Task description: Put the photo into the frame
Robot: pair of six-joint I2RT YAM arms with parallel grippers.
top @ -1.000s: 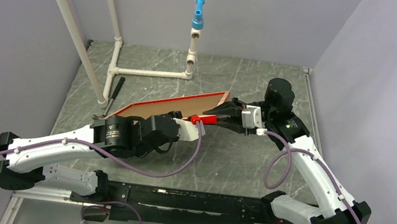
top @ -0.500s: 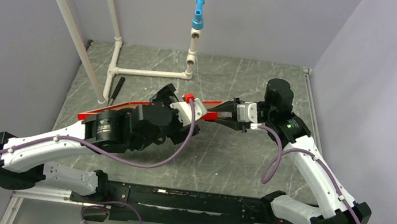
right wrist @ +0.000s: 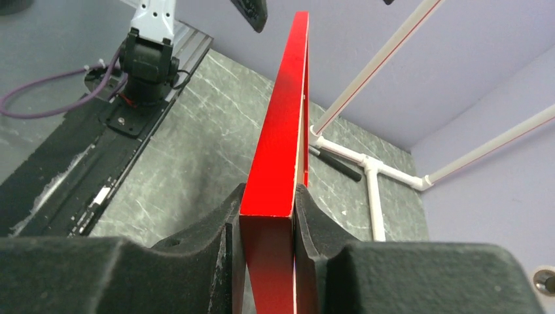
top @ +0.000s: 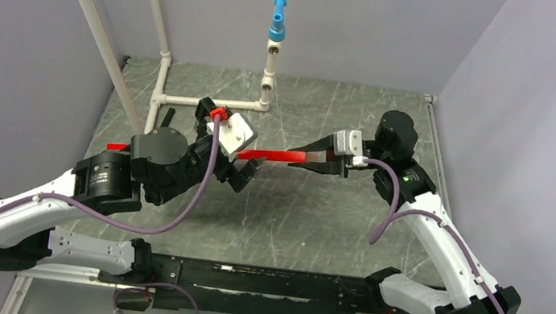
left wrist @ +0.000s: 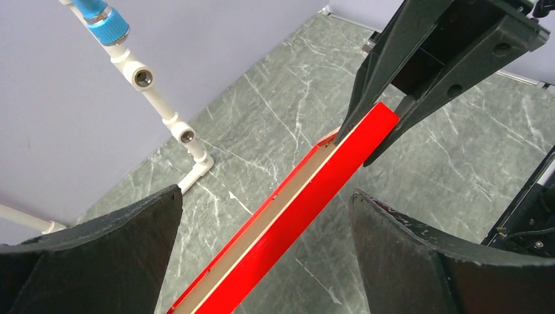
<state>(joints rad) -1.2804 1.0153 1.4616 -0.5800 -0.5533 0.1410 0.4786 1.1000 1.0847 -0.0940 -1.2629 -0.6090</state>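
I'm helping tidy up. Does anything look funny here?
Yes: the frame is turned up on its thin edge, not lying flat, pinched at one end by the right gripper. The left gripper is open around it, not touching.

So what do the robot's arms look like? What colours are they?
The left arm and right arm match: white shells with chunky round black joints. A purple cable loops along each one. Each has a small pale camera box by its wrist, and black, wedge-shaped fingers with a rough-looking surface.
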